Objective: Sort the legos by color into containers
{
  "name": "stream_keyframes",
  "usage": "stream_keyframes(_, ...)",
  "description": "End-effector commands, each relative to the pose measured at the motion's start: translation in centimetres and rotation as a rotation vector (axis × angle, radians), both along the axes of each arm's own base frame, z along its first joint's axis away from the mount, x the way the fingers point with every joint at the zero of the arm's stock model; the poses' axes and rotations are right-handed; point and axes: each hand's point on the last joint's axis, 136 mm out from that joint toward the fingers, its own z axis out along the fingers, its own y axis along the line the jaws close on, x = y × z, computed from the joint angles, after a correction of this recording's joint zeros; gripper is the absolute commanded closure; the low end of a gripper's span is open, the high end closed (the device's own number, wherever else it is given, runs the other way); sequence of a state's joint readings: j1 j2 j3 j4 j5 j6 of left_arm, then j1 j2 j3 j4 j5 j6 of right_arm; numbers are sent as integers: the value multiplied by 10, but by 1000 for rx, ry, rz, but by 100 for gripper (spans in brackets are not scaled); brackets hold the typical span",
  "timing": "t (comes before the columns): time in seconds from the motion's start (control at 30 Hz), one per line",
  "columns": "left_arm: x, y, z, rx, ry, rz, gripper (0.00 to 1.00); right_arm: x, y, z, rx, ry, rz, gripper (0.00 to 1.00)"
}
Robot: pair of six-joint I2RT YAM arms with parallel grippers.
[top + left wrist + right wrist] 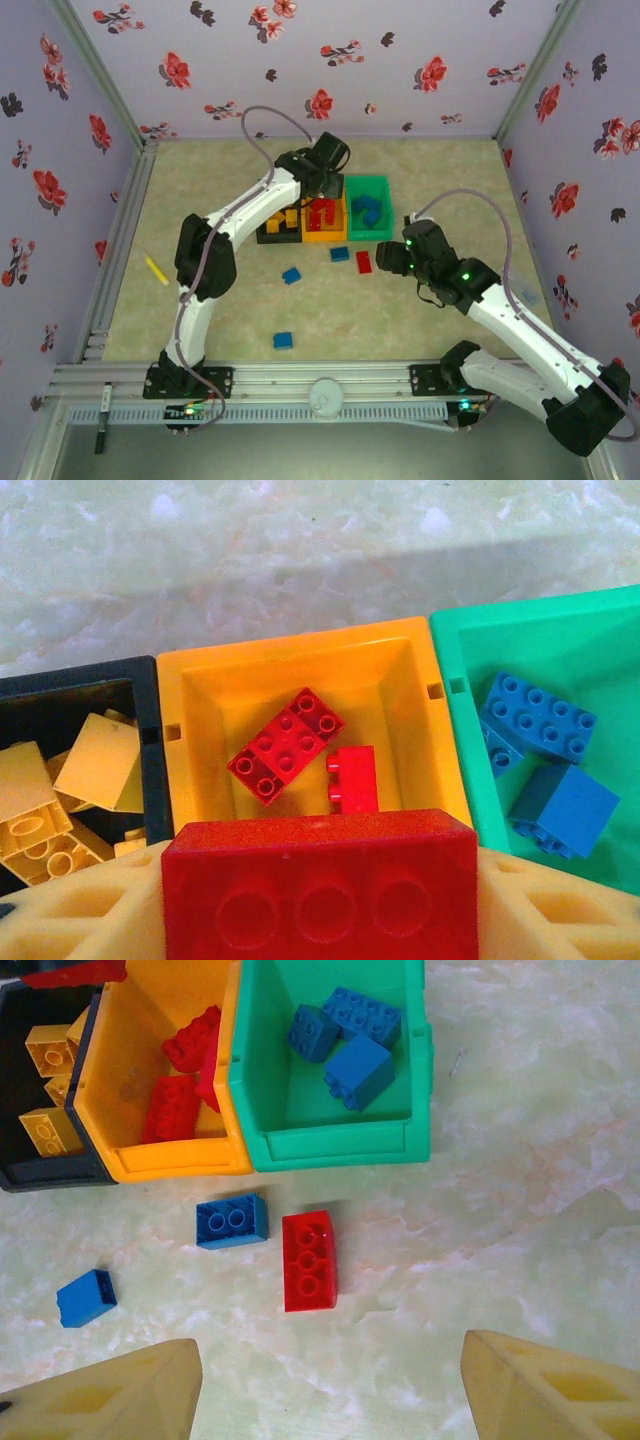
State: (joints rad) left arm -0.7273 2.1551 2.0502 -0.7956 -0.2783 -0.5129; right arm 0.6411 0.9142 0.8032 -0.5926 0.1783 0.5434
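My left gripper (318, 190) is shut on a red lego (320, 885) and holds it over the orange bin (300, 655). Three red legos (287, 745) lie in that bin. The green bin (450, 660) holds blue legos (537, 720), and the black bin (148, 700) holds yellow ones (95, 765). My right gripper (330, 1345) hangs open above the table, just short of a loose red lego (309, 1260) and a blue lego (232, 1221) in front of the bins. The same gripper (385, 258) sits right of that red lego (364, 262).
More blue legos lie loose on the table (291, 275), (283, 340), with one also at the left of the right wrist view (86, 1297). A thin yellow piece (156, 269) lies far left. The three bins stand joined in a row at the middle back, open table on both sides.
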Motion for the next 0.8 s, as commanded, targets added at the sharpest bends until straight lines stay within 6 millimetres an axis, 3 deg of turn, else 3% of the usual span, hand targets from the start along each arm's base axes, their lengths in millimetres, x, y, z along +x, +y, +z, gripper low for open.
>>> stream_keyframes(0.0,3,3,2,20,23,-15,42,-3,-10,-3,-29,2,-28,30)
stream_keyframes(0.1,4,2,7,15,16,-17,25,-2,-11,-4,-33,2,-29,30)
stream_keyframes(0.37,-12,13,50,-31,-40,-23,19,-1,-15,-10,-57,6,-43,30)
stream_keyframes(0.57,-53,37,75,-64,-88,-39,18,1,-11,-23,-73,34,-34,30)
stream_keyframes(0.77,-104,69,77,-90,-110,-49,18,8,1,-46,-69,79,-17,31)
